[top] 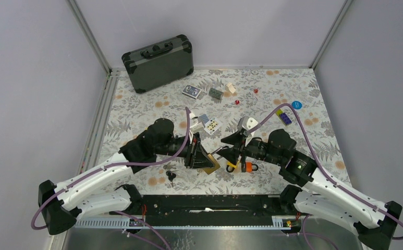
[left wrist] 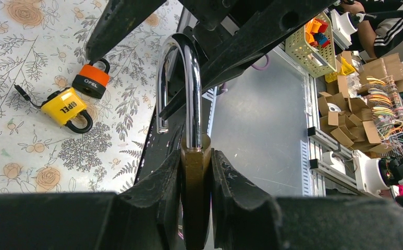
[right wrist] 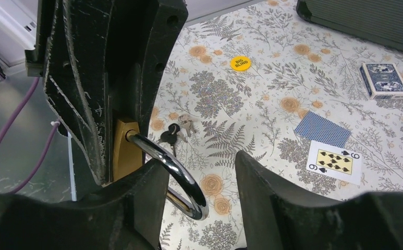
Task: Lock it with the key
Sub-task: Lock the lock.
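The floral-patterned tabletop [top: 136, 112] is enclosed by plain grey walls [top: 32, 78] joined at metal posts [top: 88, 35]. Beyond it, a grey floor [left wrist: 261, 120], cardboard boxes [left wrist: 341, 117] and a basket [left wrist: 304, 47] are seen.

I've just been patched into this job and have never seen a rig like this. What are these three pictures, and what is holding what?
You are looking at two robot arms bolted at the near edge of a flowered table. Each arm ends in a two-finger gripper.

The wide picture comes from a fixed camera above and behind the arms. The other two come from cameras on the wrists, each looking along its own fingers.

The left gripper is clamped on a brass padlock, whose shackle is open. The right gripper has its jaws apart around that shackle and is not squeezing it.

On the table are the keys, a yellow padlock, an orange padlock, playing cards and a dark case.
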`<state>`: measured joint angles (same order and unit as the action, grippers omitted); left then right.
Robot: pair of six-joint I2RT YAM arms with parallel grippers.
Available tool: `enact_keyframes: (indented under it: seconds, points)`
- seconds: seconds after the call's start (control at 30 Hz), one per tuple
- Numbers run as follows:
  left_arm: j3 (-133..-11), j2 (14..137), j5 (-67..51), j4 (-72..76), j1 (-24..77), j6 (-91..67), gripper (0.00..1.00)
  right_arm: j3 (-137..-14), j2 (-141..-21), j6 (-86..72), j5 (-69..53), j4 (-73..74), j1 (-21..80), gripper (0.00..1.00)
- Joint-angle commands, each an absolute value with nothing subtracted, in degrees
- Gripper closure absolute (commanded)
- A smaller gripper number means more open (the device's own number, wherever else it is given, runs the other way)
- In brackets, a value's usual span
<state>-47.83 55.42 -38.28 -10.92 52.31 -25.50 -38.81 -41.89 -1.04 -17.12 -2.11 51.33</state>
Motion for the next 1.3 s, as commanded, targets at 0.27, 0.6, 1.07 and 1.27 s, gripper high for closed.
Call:
enact_keyframes:
  seconds: [0.27, 0.6, 1.07, 1.27]
  points:
    - [-51.73, 53.64, -40.38, -4.95, 53.34, -25.85, 1.0, -39.04, -41.36, 4.63, -18.81, -7.26, 51.52, 0.95]
    - [-51.99, 52.08, -37.55, -4.75, 53.27, -25.75, 0.51, -38.04, -35.5, -1.66, -15.05, -18.17, 51.5, 1.0]
    - [-48.61, 48.28, -23.58, 5.79, 53.28, -24.67, 0.12, -37.8, -31.58, -11.13, -17.42, -30.49, 51.5, 1.0]
    - [-48.85, 48.7, -21.98, 8.41, 53.21, -24.52, 0.14, -39.07, -30.78, -13.46, -18.98, -31.71, 51.55, 1.0]
